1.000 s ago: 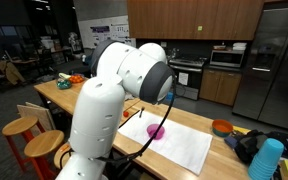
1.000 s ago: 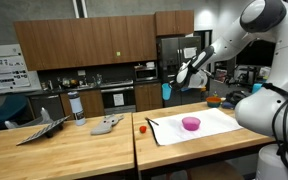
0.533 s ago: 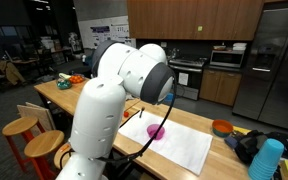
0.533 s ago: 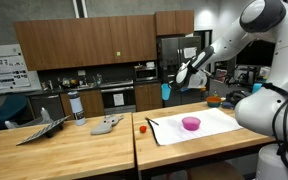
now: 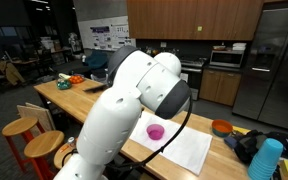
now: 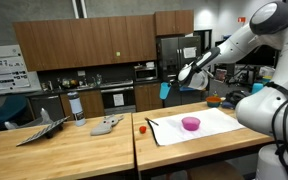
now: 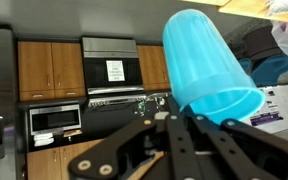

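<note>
My gripper (image 7: 174, 125) is shut on a light blue plastic cup (image 7: 209, 62); the fingers clamp its rim and the cup sticks out ahead, tilted, in the wrist view. In an exterior view the gripper (image 6: 187, 74) is held high over the far side of the wooden counter, with the cup (image 6: 165, 91) hanging at its tip. In the exterior view from behind the arm, the arm's white body (image 5: 149, 95) hides the gripper and the held cup.
A purple bowl (image 6: 191, 123) sits on a white mat (image 6: 219, 122) on the counter, seen in both exterior views (image 5: 156, 131). A small red object (image 6: 142, 128), an orange bowl (image 5: 222, 127), another blue cup (image 5: 267, 158) and wooden stools (image 5: 44, 145) are around.
The arm's elbow and upper links have swung; the gripper with the cup stays at about the same high spot.
</note>
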Controlling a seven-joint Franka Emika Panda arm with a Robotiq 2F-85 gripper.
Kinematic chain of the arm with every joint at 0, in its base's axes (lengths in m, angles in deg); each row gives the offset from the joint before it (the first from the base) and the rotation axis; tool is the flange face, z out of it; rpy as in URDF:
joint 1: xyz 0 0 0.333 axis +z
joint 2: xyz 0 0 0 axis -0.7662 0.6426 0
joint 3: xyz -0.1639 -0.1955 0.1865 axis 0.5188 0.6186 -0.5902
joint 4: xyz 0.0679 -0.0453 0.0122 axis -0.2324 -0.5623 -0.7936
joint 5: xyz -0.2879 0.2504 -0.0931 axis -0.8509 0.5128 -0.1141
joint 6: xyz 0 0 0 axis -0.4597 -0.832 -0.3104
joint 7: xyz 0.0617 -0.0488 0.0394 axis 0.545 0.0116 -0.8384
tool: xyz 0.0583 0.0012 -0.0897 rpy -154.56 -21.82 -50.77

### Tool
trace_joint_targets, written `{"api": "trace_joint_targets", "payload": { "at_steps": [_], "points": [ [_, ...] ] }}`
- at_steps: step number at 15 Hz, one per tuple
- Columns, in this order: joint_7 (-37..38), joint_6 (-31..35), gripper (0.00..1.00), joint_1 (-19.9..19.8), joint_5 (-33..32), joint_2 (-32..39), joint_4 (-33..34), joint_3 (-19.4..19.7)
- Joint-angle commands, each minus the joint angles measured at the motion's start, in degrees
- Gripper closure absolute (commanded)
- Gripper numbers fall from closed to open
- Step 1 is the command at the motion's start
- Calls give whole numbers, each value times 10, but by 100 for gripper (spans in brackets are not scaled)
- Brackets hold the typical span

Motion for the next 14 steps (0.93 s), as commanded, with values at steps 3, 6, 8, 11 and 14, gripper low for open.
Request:
{"api": "trace_joint_targets", "payload": {
  "at_steps": [3, 6, 8, 11, 14],
  "points": [
    [32, 2, 95, 10, -31, -5, 2, 13],
    [32, 2, 99, 12, -31, -5, 2, 13],
    [18, -35, 99, -14, -19, 39, -8, -29],
    [42, -112, 99, -60, -27, 75, -8, -90],
    [53, -140, 99, -117, -4, 67, -15, -151]
  ]
}}
